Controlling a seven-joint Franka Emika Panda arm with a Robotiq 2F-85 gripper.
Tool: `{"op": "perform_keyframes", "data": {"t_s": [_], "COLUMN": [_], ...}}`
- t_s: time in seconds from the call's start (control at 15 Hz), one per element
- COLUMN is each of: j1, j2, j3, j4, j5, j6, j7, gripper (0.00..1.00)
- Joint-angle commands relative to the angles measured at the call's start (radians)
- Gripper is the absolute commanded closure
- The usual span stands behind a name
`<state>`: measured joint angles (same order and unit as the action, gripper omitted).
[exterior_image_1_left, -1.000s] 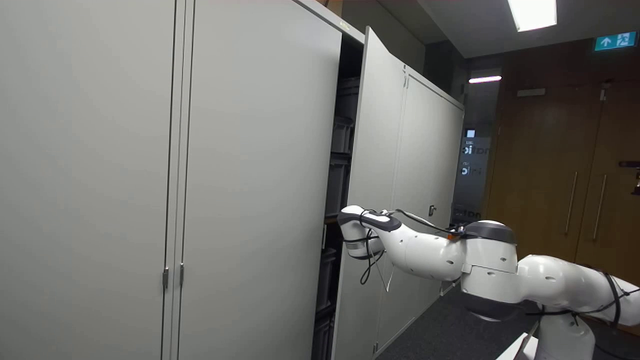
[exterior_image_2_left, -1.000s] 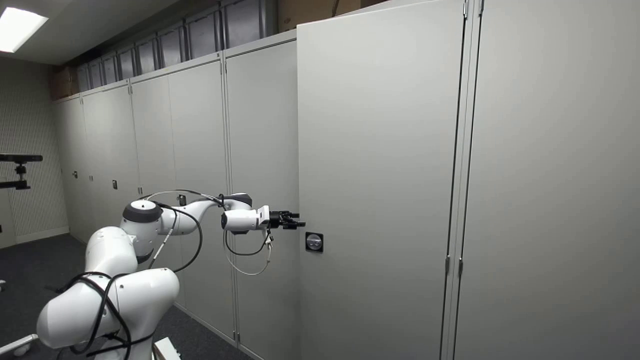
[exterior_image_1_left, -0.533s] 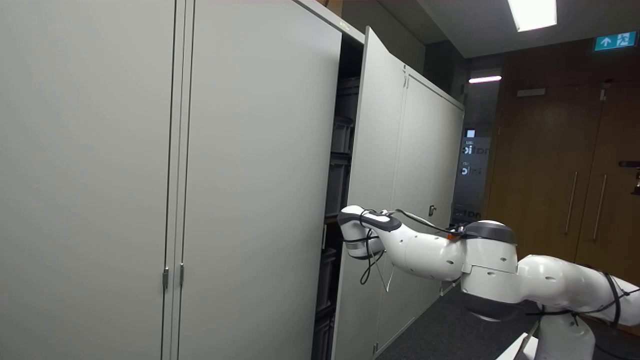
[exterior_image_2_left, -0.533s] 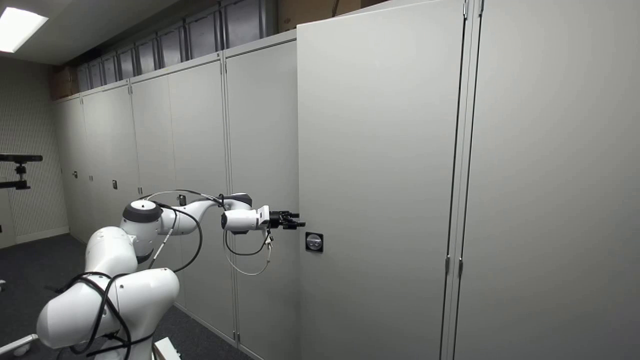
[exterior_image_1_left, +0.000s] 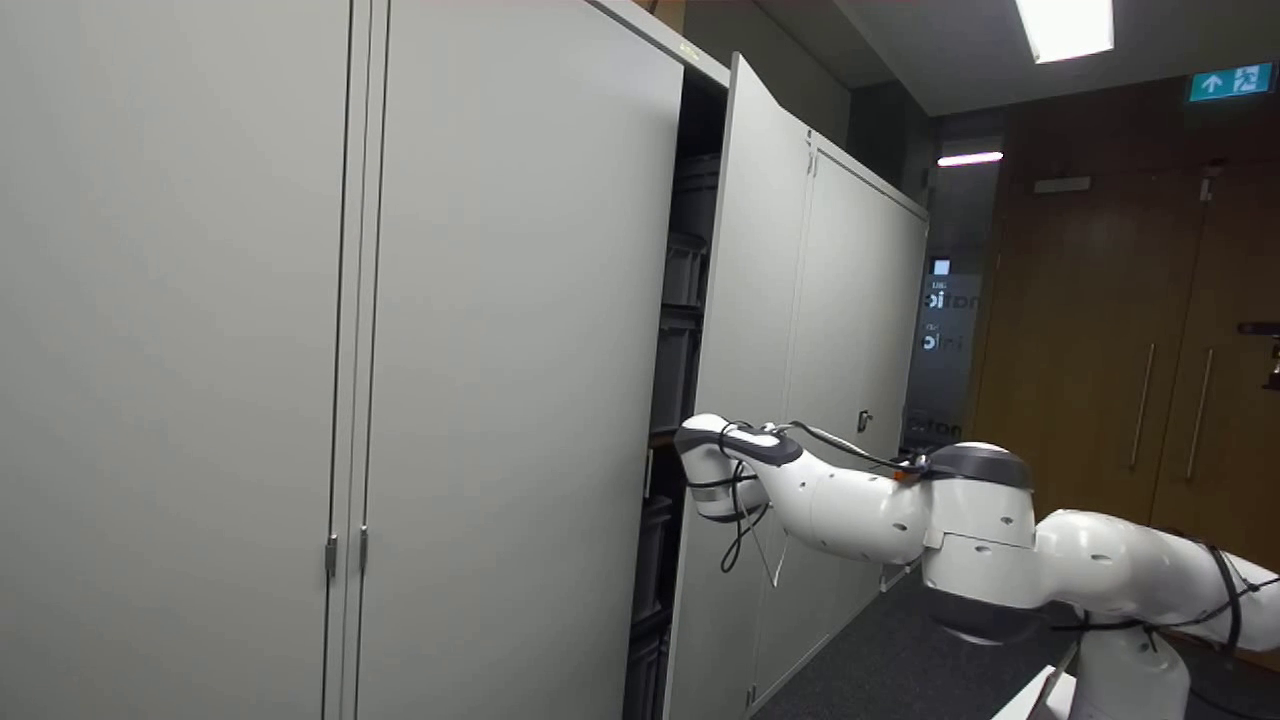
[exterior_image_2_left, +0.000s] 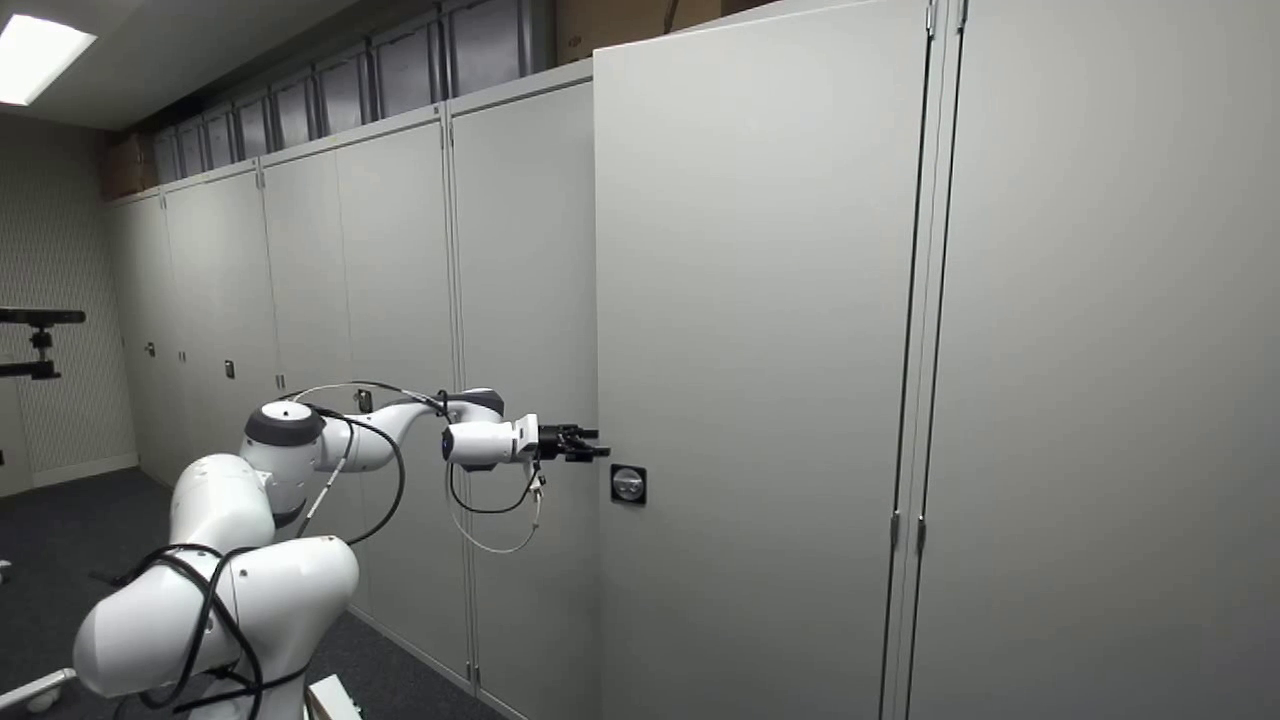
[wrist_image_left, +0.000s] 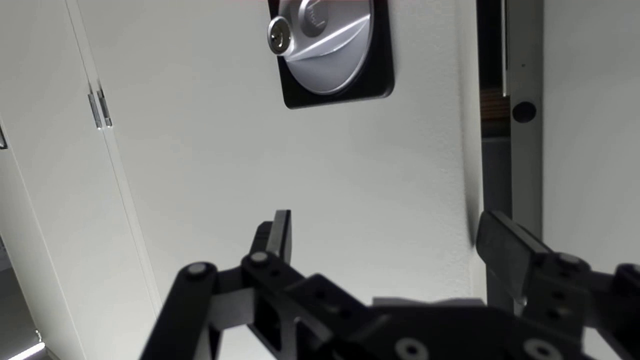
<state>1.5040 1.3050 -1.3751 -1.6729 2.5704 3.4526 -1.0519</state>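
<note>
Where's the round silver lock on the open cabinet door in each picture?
In an exterior view: the lock sits just below center.
In an exterior view: not visible, probably behind the arm.
In the wrist view: the lock is at the top, near the middle.
Shared landmark: the open door.

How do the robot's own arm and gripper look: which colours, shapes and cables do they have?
The Franka Panda arm is white, with smooth rounded segments and dark grey joint caps. Black cables wrap around its lower part, and a thin pale cable loops beneath the wrist. The Robotiq gripper is black, with two jointed fingers, flat pads and round grey pivot pins.
</note>
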Motion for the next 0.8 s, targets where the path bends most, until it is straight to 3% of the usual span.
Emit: {"op": "perform_keyframes", "data": {"t_s": [0.0, 0.73], "j1": [0.035, 0.064], "j2": [0.042, 0.079], "j3": [-0.036, -0.054], "j4": [-0.054, -0.066], "j5": [0.049, 0.028], "j6": [0.0, 0.0], "j7": [0.005, 0.034], "gripper": [0.0, 0.0]}}
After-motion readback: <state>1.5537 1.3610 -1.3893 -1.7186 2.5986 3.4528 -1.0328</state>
